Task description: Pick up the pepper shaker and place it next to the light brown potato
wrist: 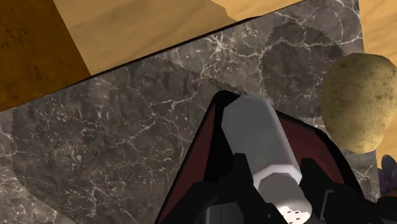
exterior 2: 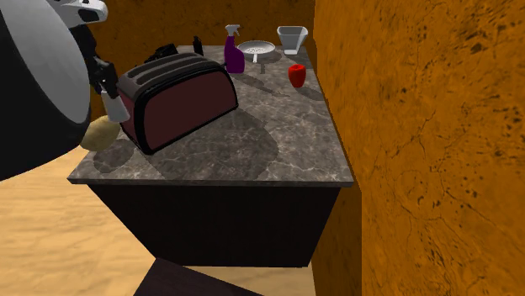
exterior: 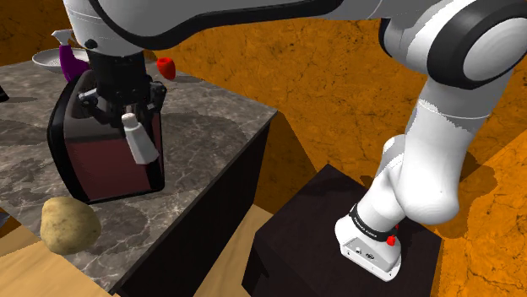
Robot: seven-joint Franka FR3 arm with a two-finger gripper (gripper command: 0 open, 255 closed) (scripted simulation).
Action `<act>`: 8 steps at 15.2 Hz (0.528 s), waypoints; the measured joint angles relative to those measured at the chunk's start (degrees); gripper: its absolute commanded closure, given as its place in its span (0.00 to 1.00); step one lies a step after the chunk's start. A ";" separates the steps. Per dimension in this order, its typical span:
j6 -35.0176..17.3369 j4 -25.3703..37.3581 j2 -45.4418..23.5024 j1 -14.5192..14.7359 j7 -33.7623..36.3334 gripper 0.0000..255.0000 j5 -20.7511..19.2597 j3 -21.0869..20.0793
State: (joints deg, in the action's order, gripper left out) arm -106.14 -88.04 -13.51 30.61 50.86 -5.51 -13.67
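Observation:
My gripper (exterior: 127,116) is shut on the pepper shaker (exterior: 138,140), a plain white-grey tapered shaker. It hangs tilted in the air, in front of the dark red toaster (exterior: 101,156) on the marble counter (exterior: 215,126). The light brown potato (exterior: 69,224) lies on the counter near its front corner, below and to the shoulder view's left of the shaker. In the wrist view the black fingers (wrist: 240,175) clasp the shaker (wrist: 261,137) over the toaster (wrist: 207,137), with the potato (wrist: 359,102) off to one side. The second exterior view shows the shaker (exterior 2: 112,106) just above the potato (exterior 2: 100,133), beside the toaster (exterior 2: 181,97).
At the counter's far end stand a red pepper (exterior 2: 296,75), a purple spray bottle (exterior 2: 234,52), a white dish (exterior 2: 256,48) and a white cup (exterior 2: 292,38). The counter edge (exterior 2: 210,178) drops to a wooden floor. My dark stand (exterior: 329,245) sits beside the counter.

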 measured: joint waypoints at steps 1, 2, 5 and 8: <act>0.45 1.09 -0.75 0.86 1.24 1.00 -0.36 -0.41; 0.46 1.94 -1.67 1.76 2.54 1.00 -0.79 -0.80; 1.23 4.94 -4.17 3.91 5.43 1.00 -1.87 -1.58; -0.83 3.08 -4.41 4.04 5.91 1.00 -2.03 -1.60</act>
State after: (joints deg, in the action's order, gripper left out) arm -106.96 -84.96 -17.91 34.65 56.77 -7.54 -15.27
